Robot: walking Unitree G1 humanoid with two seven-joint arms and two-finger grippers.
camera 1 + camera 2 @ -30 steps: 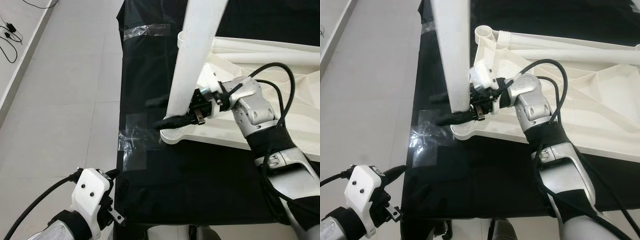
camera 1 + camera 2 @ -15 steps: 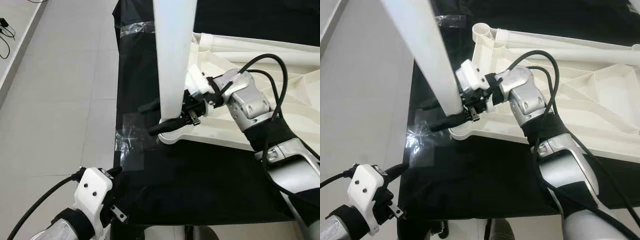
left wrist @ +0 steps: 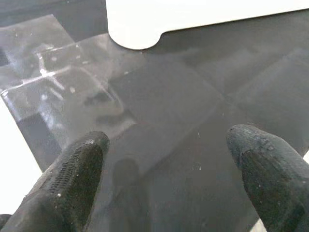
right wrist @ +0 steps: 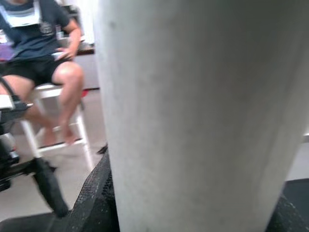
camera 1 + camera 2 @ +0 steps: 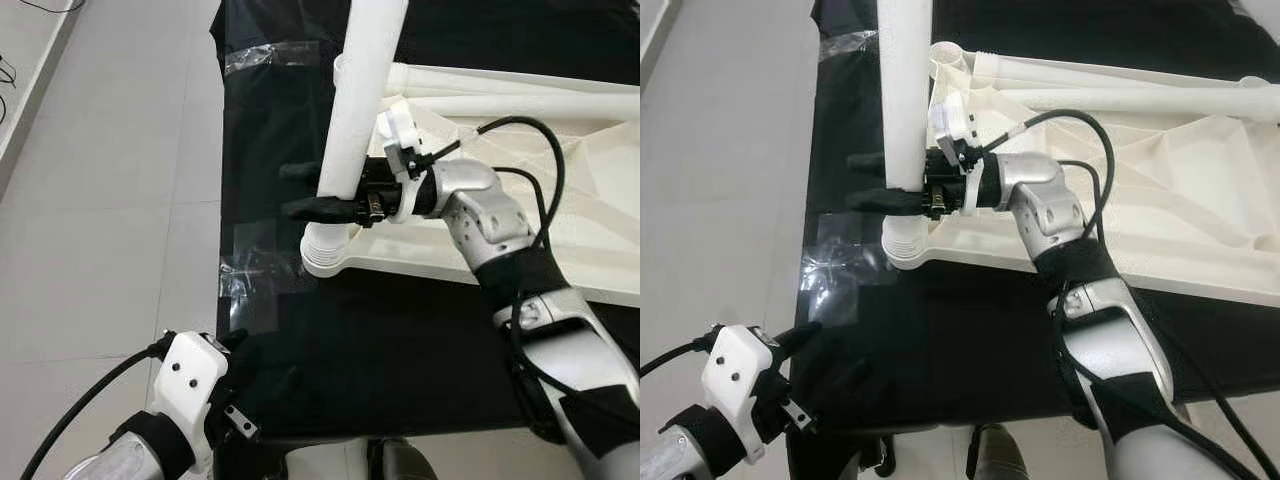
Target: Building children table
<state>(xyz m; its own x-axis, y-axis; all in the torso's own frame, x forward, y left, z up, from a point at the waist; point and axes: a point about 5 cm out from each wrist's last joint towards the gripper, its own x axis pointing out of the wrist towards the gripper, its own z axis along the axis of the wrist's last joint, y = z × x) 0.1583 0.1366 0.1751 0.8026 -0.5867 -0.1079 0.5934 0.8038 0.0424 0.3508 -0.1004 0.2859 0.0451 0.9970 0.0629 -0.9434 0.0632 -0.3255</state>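
The right gripper (image 5: 318,190) is clamped on the white table leg (image 5: 360,90), one black finger on each side of the tube, in the upper middle of the left eye frame. The leg stands nearly upright, its threaded lower end sitting in or just over the round corner socket (image 5: 326,255) of the upturned white tabletop (image 5: 520,150), which lies across the upper right of the frame on a black cloth (image 5: 400,350). Whether the threads have caught cannot be told.

The step in hand looks like fitting this leg into its corner. The next move likely calls for keeping the leg plumb over the socket and turning or pressing it home without tipping it.

More loose white legs (image 5: 1120,85) lie along the tabletop's far edge. Clear tape (image 5: 255,285) holds the cloth at its left edge, beside the grey tiled floor (image 5: 110,200). The left gripper (image 5: 235,350) hangs at the lower left, fingers (image 3: 72,179) apart over the cloth, holding nothing. In the right wrist view a seated person (image 4: 38,53) shows beyond the leg.
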